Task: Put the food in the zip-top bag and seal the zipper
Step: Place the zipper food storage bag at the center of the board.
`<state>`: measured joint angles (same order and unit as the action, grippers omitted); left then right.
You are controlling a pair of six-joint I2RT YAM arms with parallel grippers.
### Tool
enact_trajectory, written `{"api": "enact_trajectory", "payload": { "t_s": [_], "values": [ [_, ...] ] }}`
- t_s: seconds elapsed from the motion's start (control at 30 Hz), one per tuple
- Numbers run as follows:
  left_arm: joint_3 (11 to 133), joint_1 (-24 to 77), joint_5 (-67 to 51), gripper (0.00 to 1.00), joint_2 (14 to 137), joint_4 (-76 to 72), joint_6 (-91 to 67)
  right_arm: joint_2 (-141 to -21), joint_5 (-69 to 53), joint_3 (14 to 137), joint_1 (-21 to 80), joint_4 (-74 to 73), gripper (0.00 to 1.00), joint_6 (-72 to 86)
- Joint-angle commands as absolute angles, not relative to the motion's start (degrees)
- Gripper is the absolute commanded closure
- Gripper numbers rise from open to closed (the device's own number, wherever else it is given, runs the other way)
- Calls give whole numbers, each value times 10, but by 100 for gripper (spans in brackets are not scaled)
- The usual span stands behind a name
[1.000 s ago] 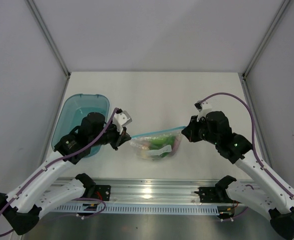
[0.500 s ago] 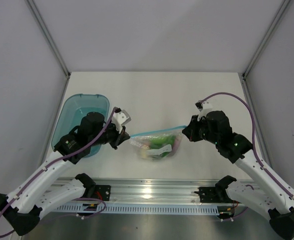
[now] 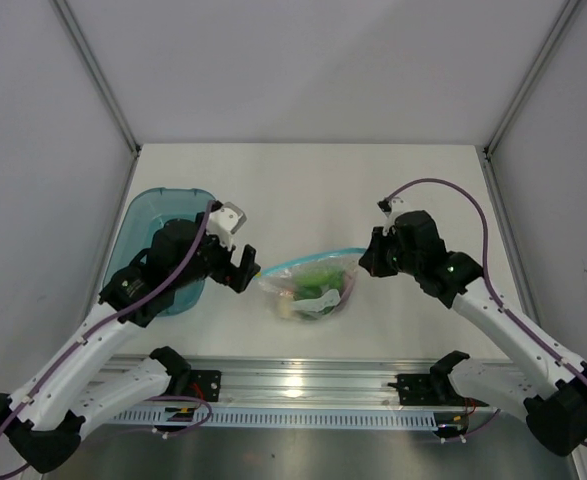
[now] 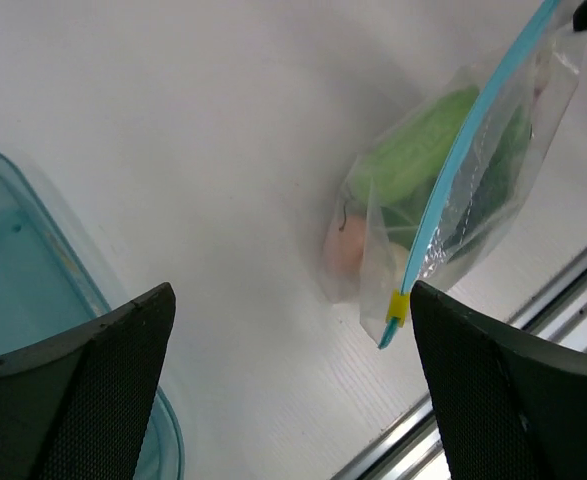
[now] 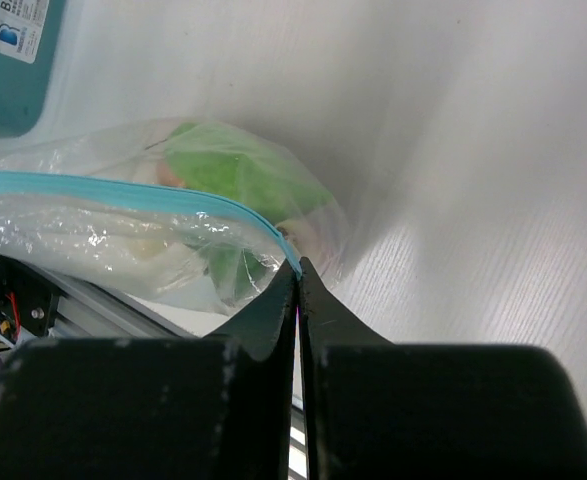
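The clear zip-top bag hangs just above the table's front middle, holding the food: green pieces and a pinkish one. Its teal zipper runs along the top, with a yellow slider at the left end. My right gripper is shut on the zipper's right end. My left gripper stands open just left of the bag, its fingers wide apart and touching nothing. In the left wrist view the slider end lies near the right finger, free of it.
A translucent blue oval tray sits at the left, partly under my left arm, and shows in the left wrist view. The aluminium rail runs along the near table edge, close below the bag.
My left gripper has opened and let go of the bag's left end, pulling slightly back left. The right gripper has shifted a little left, still pinching the zipper.
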<state>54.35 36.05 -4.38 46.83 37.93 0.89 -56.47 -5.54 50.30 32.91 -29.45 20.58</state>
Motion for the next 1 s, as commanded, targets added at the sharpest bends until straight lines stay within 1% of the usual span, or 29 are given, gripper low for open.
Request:
{"api": "enact_trajectory", "payload": {
  "t_s": [0.0,0.1,0.23,0.33,0.37,0.47,0.6,0.73,0.83,0.97],
  "values": [
    [589,356,33,1,453,359,-26,-607,-54,553,327,-280,100,222],
    [583,356,71,0,423,352,-38,-657,-46,592,322,-286,100,236],
    [556,355,60,0,364,328,-38,-721,-49,642,297,-288,100,260],
    [541,355,22,1,337,330,-47,-783,-54,680,273,-281,100,275],
    [537,355,-21,0,337,333,-55,-800,-53,701,259,-280,100,279],
    [526,356,-84,1,344,345,-80,-866,-69,732,225,-275,100,307],
    [492,356,-128,1,319,321,-120,-952,-91,781,156,-252,100,348],
    [461,356,-161,1,297,297,-146,-1026,-126,812,103,-242,100,372],
    [455,356,-156,0,290,299,-163,-1067,-103,838,89,-257,100,355],
    [445,356,-179,1,278,271,-196,-1086,-94,832,80,-254,100,348]
  ]
}}
